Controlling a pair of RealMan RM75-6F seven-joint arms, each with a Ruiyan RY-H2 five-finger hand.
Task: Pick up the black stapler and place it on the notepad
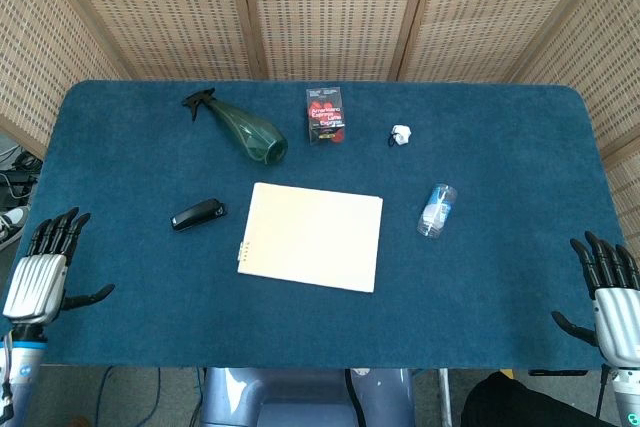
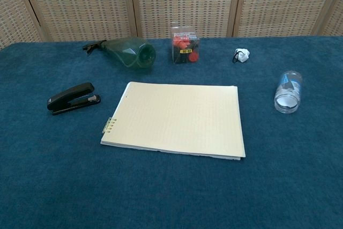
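On the blue bench [image 1: 480,287] lie one black stapler [image 1: 197,214], just left of one notepad [image 1: 311,236] and apart from it, one green spray bottle [image 1: 240,127], one card box [image 1: 326,115], one clear bottle [image 1: 437,210] and one small white clip [image 1: 401,134]. At the near corners, left hand [image 1: 40,279] and right hand [image 1: 612,292] hover with fingers spread, holding nothing; open cloth lies between them and the stapler.

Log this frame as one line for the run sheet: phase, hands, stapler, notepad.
phase: pre-reach | left hand: open, at table's near-left edge | right hand: open, near-right edge | black stapler: on cloth, left of notepad, untouched | notepad: bare
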